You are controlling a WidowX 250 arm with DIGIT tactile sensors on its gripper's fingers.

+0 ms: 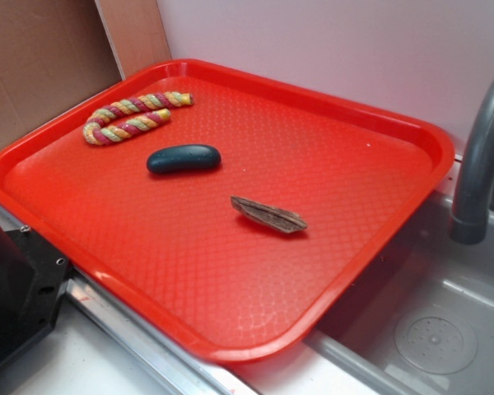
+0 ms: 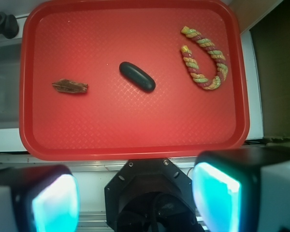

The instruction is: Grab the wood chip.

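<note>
The wood chip (image 1: 269,215) is a flat brown-grey sliver with pointed ends, lying on the red tray (image 1: 329,148) right of its middle. In the wrist view the wood chip (image 2: 70,86) lies on the left part of the tray (image 2: 135,125). My gripper (image 2: 135,198) hangs high above the tray's near edge and well away from the chip. It is open, its teal pads (image 2: 55,205) set wide apart with nothing between them. The exterior view does not show the gripper.
A smooth dark oval (image 1: 184,158) (image 2: 137,76) lies at the tray's middle. A red-yellow twisted rope (image 1: 136,115) (image 2: 205,59) is curled at its far corner. A grey faucet (image 1: 482,156) and sink (image 1: 436,329) adjoin the tray. The robot's black base (image 1: 16,280) sits at its front edge.
</note>
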